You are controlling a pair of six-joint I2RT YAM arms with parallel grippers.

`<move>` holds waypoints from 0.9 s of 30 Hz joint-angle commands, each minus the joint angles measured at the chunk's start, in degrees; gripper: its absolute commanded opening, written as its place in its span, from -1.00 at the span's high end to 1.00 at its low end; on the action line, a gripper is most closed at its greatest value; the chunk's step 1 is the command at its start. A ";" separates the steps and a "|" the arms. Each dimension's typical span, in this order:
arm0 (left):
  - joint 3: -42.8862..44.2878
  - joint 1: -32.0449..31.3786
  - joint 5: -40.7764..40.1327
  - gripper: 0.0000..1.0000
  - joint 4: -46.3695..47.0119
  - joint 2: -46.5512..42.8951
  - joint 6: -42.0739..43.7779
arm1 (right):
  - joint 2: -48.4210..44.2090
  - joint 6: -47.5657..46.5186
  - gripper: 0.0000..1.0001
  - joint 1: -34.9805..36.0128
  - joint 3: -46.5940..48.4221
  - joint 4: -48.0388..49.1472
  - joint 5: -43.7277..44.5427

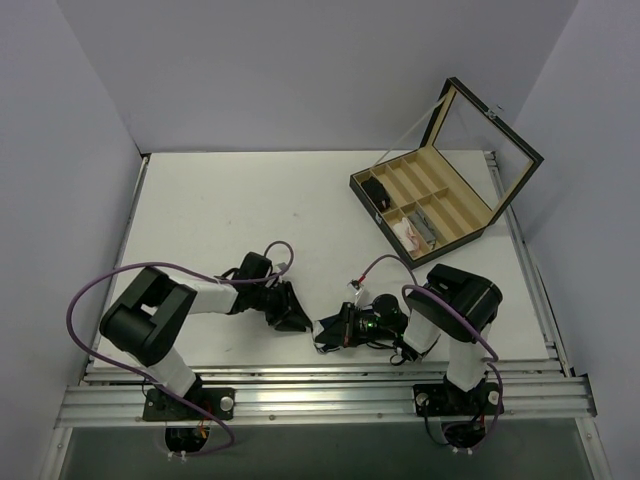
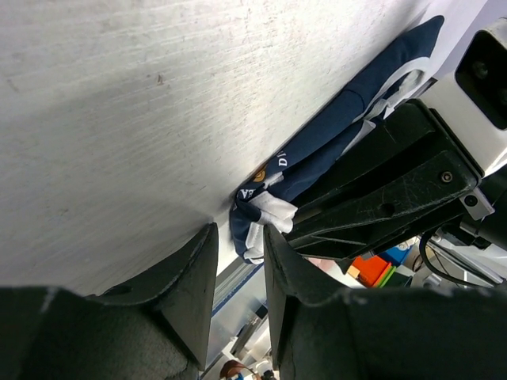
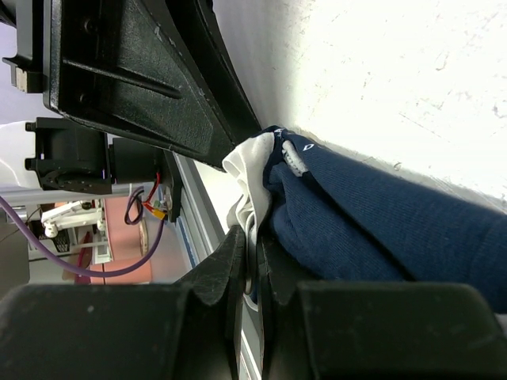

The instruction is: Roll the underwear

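My right gripper [image 3: 252,237] has its jaws pressed together on the white trim of the underwear [image 3: 380,222]; the cloth runs down into the slit between the fingers. From that pinch the navy fabric stretches away as a bunched band lying on the table [image 2: 119,119], with white lettering showing along it in the left wrist view. My left gripper [image 2: 240,233] faces the same pinched end from the other side, jaws partly spread with nothing between them. Its tips are just short of the cloth, and I cannot tell whether they touch it. From above I see both grippers low and nose to nose near the table's front edge, with the underwear between them, close to the aluminium rail [image 1: 320,390]. The open box [image 1: 455,240] sits well apart, toward the far right corner.
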 commanded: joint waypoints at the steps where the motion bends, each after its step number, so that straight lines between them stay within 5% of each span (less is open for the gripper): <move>1: 1.64 -0.57 -0.07 0.24 2.99 0.99 0.28 | 2.89 -3.05 1.00 -0.47 -2.02 0.35 1.43; 3: 1.99 -0.92 0.11 0.24 2.99 1.61 0.28 | 2.89 -2.96 0.98 -0.47 -2.02 -0.09 1.69; 10: 4.36 -2.33 0.90 0.26 0.89 4.86 1.16 | 2.28 -1.91 0.38 -0.56 -2.29 -1.41 3.27; 18: 10.86 -4.00 -1.47 0.31 -9.74 7.93 5.37 | 0.08 -2.70 0.26 -0.56 -0.10 -7.90 4.33; 27: 13.33 -4.97 -3.05 0.32 -14.32 9.43 5.03 | -8.79 -10.34 0.35 -0.65 7.72 -36.28 8.98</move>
